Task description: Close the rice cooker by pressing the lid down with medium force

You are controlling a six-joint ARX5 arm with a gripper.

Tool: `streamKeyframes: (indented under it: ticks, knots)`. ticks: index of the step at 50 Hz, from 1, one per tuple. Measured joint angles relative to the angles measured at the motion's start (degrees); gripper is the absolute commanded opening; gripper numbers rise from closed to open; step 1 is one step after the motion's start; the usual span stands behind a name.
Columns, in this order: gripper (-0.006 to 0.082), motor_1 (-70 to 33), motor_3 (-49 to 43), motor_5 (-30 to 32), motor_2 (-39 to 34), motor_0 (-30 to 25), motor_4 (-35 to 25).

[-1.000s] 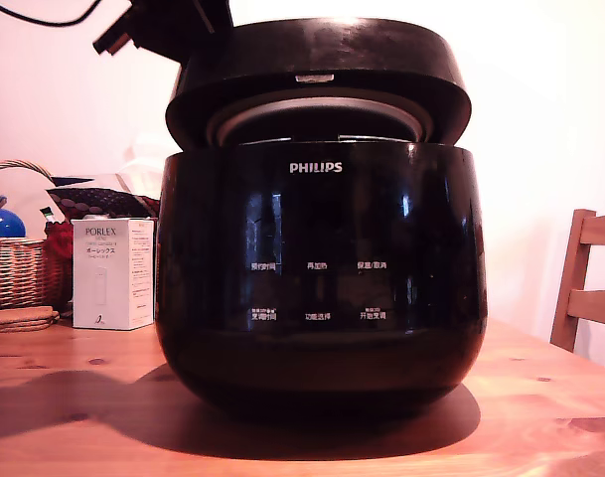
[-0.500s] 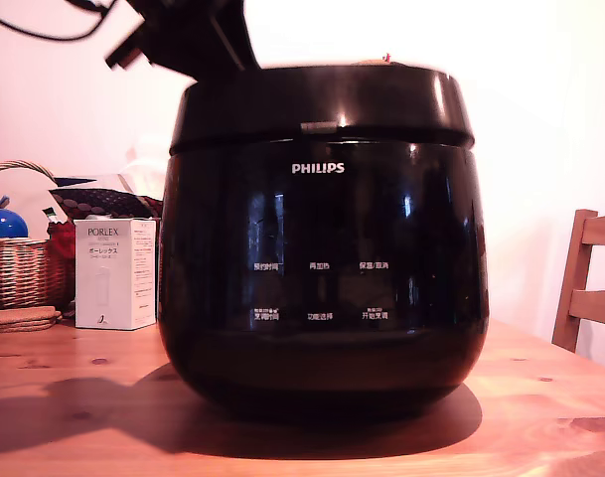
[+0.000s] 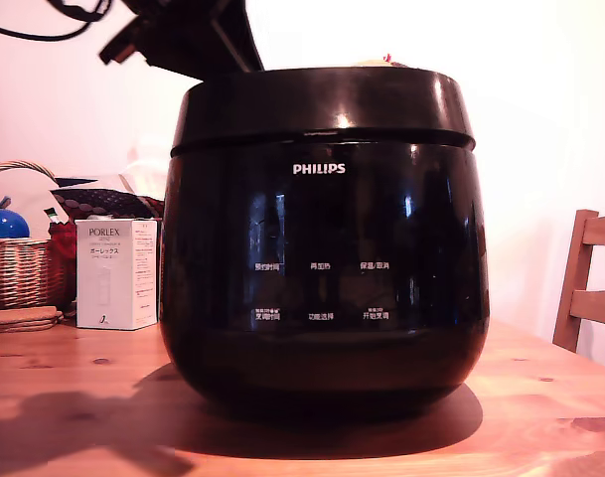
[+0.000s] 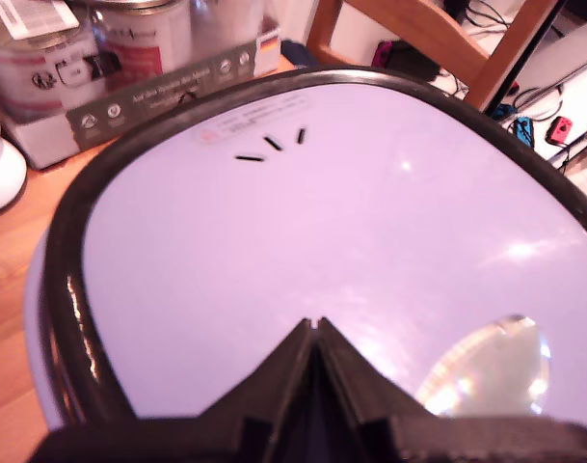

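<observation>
I see the lid (image 3: pixel 322 104) sitting flat on the rice cooker (image 3: pixel 322 288); my gripper (image 4: pixel 314 328), fingers together, rests its tip on the lid's glossy top.

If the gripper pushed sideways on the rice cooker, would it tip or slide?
Probably neither easily: the rice cooker looks squat, wide and likely heavy. Its glossy lid may let the gripper slip.

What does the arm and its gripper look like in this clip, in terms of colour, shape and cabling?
In the wrist view the gripper is black, and its two fingers taper to a wedge-shaped tip. In the exterior view the arm is a dark angular silhouette above the lid, with a black cable looping off it. No markings are legible.
</observation>
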State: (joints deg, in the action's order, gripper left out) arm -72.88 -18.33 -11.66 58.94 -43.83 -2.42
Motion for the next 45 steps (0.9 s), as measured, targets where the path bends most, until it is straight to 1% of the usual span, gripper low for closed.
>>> streamKeyframes:
  ticks: [15, 22, 23, 25, 29, 45]
  knots:
    - [-0.0023, 2.8, 11.1, -0.8, -7.8, -4.0, 3.0]
    - [-0.0023, 3.4, 16.8, -1.6, -11.3, -5.7, 6.0]
    - [-0.0023, 3.5, 17.6, -1.7, -11.8, -6.0, 7.3]
    - [-0.0023, 3.7, 19.5, -1.7, -12.9, -6.4, 7.7]
    - [-0.0023, 3.9, 22.7, -1.7, -14.6, -7.1, 10.5]
    - [-0.0023, 4.6, 33.3, -1.5, -21.3, -7.5, 17.0]
